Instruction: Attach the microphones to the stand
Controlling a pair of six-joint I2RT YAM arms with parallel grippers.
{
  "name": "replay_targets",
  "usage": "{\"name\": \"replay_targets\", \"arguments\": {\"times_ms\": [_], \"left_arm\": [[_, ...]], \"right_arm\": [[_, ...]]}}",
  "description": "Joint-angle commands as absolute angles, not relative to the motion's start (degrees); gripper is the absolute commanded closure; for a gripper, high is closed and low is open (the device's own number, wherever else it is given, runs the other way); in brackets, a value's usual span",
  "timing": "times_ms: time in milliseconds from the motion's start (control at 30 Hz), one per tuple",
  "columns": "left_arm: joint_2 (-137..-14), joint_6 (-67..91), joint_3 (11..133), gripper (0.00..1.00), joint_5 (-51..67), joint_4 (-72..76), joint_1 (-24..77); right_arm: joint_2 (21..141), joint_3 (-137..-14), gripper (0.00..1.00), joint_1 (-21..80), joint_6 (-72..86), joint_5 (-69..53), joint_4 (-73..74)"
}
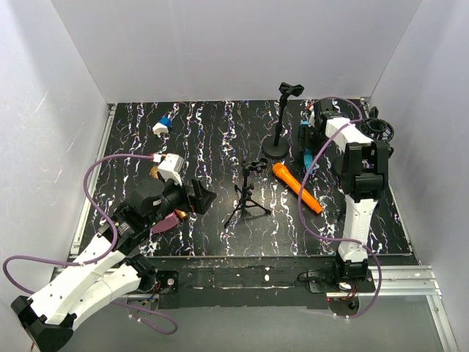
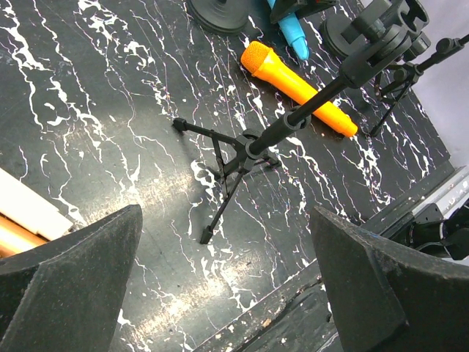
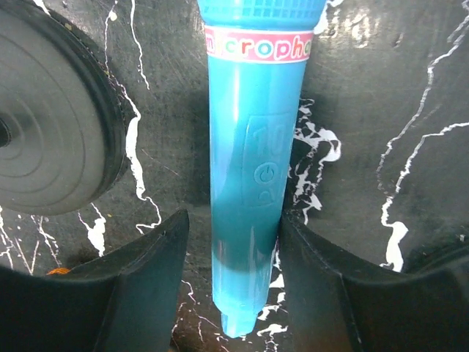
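The cyan microphone [image 3: 253, 169] lies on the black marbled table, also seen from above [image 1: 306, 157]. My right gripper [image 3: 233, 242] is open and straddles its handle; the right finger touches it and the left finger stands a little off. The orange microphone [image 1: 297, 187] lies right of the black tripod stand [image 1: 248, 192], whose clip is empty. Both show in the left wrist view, the microphone [image 2: 293, 81] and the stand [image 2: 249, 147]. My left gripper [image 1: 198, 196] is open and empty left of the tripod, above the table [image 2: 227, 293]. A golden-brown bit [image 1: 154, 172] shows beside the left wrist.
A round-base stand [image 1: 278, 125] with an empty clip stands at the back, close to the right gripper. More black stand parts [image 1: 377, 130] sit at the right wall. A white and blue object [image 1: 161, 126] lies back left. A pink-purple thing [image 1: 167, 221] lies under the left arm.
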State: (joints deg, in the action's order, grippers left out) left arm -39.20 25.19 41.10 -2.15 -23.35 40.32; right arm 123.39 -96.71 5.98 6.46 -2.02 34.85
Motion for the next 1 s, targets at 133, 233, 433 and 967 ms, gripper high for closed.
{"name": "replay_targets", "arguments": {"times_ms": [133,233,433,967], "left_arm": [[-37.6,26.4,43.3,0.02,-2.4,-22.8,40.3],[-37.4,27.1,44.0,0.02,-1.8,-22.7,40.3],[-37.3,31.4,46.0,0.02,-1.3,-21.4,40.3],[-40.5,43.2,51.9,0.02,5.4,-13.9,40.3]], "right_arm": [[126.7,-102.2,0.48,5.3,5.7,-6.2,41.6],[126.0,-100.9,0.63,5.0,5.2,-5.7,41.1],[117.7,-92.9,0.92,4.7,4.7,-7.4,37.1],[89.3,-76.4,0.95,4.8,5.4,-22.8,39.0]]}}
